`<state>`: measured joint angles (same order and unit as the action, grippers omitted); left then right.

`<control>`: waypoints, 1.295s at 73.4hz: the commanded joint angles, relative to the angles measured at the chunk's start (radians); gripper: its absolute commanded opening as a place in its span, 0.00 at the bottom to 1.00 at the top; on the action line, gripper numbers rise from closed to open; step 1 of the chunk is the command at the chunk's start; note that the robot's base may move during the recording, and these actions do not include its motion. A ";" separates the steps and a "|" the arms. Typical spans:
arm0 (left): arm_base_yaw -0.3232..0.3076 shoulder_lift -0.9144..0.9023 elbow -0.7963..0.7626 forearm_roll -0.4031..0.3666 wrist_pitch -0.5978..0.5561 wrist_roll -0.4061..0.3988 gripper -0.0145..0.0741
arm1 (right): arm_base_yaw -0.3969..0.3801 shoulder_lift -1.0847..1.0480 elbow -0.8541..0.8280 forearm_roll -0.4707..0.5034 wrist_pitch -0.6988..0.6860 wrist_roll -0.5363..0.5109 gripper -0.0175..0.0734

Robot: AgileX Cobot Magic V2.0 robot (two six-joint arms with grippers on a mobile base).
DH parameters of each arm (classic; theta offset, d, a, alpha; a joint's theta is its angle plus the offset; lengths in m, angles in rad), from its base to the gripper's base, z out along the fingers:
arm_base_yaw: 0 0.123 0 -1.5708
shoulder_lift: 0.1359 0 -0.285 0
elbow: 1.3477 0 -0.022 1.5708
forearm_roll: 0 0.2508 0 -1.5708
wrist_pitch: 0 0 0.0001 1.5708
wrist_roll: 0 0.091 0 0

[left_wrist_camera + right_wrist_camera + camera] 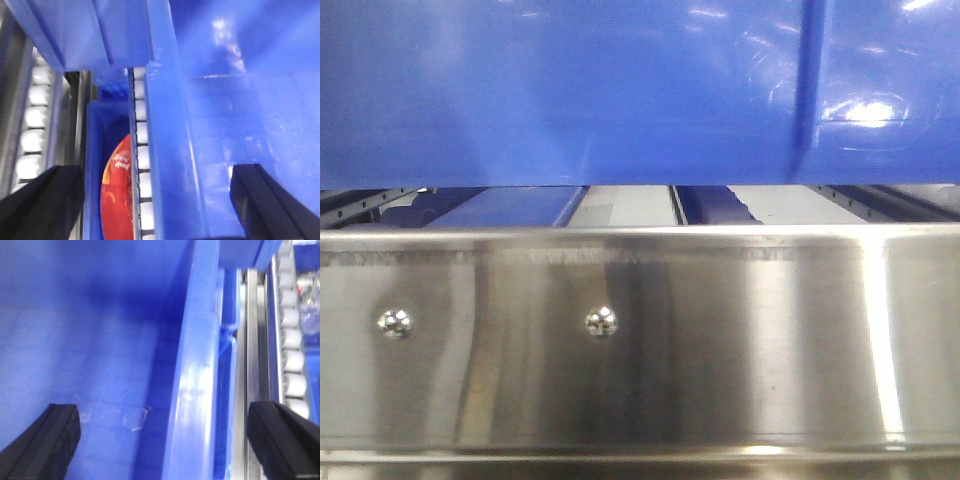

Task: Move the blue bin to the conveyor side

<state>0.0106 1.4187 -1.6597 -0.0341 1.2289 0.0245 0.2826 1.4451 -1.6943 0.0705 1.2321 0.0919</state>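
A brushed steel rail point(640, 340), mirror-bright and studded with two domed rivets point(601, 321), fills the near foreground at the robot's station. Just beyond and above it stands the blue bin point(620, 90), a big glossy plastic tote. Its smooth wall throws back the ceiling lights and is broken by a thin vertical rib point(807, 80). What its base rests on cannot be made out from here.

The left claw point(155, 172) hangs over the bin's left wall with its black fingers point(40, 205) spread wide, one outside the wall and one inside, neither closed against the plastic. The right claw point(162, 410) mirrors it at the opposite wall, likewise released, straddling the thickened rim point(200, 380) with clear space on both sides. The inside of the bin appears bare, though both wrist views are soft.

Farther off, lines of white rollers point(142, 150) run in steel tracks on either side. A second blue tote point(92, 165) sits lower down beyond the left wall with a red printed packet point(117, 195) in it. The dark conveyor belt named as the destination shows in none of the views.

By the look of it the job is at its start. The claws are lined up on the rims but nothing is gripped, so closing on both walls, lifting, and carrying the bin across to the conveyor side are all left to do.
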 commanded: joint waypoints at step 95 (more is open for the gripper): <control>-0.052 0.044 -0.008 0.051 -0.008 -0.006 0.15 | 0.002 0.077 -0.001 -0.020 -0.011 0.005 0.11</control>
<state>-0.0403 1.4765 -1.6597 0.0336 1.2289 0.0236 0.2803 1.5329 -1.6943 0.0370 1.2321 0.1090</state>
